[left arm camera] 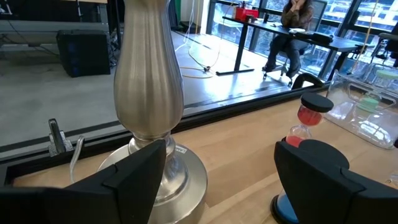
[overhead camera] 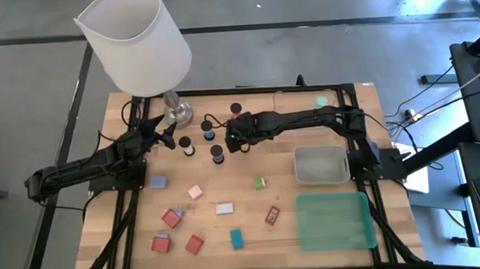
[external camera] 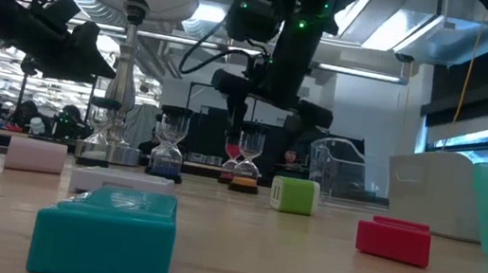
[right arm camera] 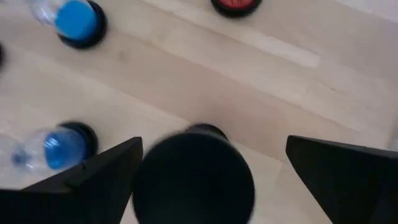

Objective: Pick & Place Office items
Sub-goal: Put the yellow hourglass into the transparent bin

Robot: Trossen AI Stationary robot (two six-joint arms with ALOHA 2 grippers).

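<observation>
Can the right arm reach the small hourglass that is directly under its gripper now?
Probably yes. The right gripper hangs open right above the black-capped hourglass, its fingers standing on either side of the cap. Nothing lies between them; the blue hourglasses stand apart.

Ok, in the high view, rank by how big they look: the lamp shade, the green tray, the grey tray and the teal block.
1. Lamp shade, though it stands nearer the camera.
2. Green tray.
3. Grey tray.
4. Teal block, clearly smallest.
</observation>
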